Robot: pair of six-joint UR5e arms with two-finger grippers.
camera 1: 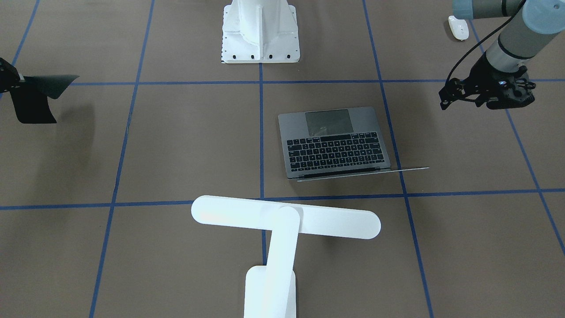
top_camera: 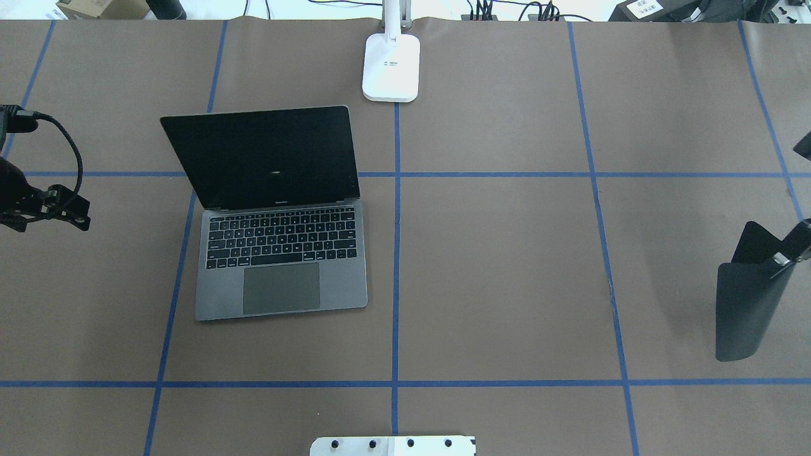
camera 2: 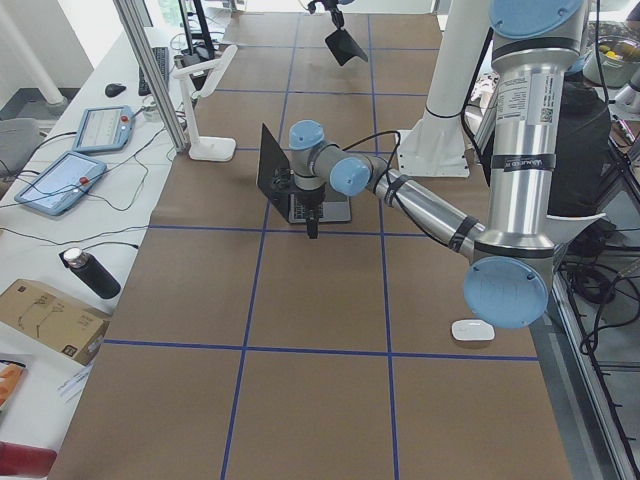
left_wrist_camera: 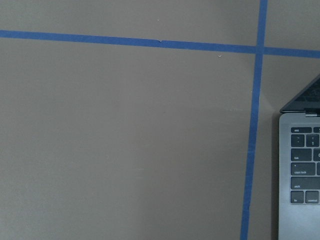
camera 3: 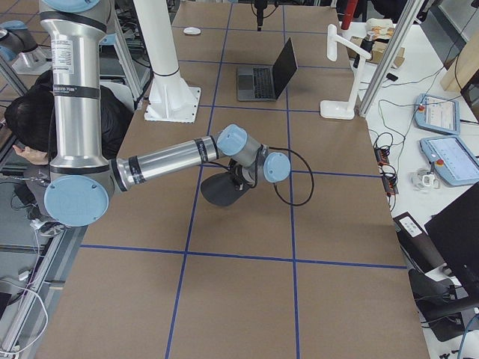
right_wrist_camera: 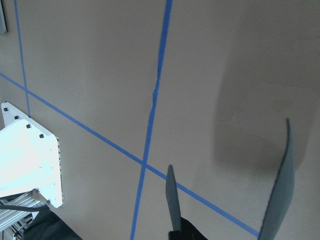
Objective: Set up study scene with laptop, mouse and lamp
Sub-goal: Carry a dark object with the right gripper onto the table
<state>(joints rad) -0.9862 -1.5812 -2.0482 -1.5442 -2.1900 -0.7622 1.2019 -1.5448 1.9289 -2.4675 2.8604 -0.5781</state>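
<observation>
The mouse lies off the laptop's left, toward the robot. The left jaws, wide open, are nearer; the right jaws grip the black mat.

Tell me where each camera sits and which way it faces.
Front-facing: across table, facing robot; left tool, pedestal.
Overhead: above table, looking down; laptop, right tool.
Exterior left: left table end; left arm near.
Exterior right: right end; right arm near.
Left wrist: downward; no tool shows.
Right wrist: downward; held mat.
Front and overhead share laptop.
</observation>
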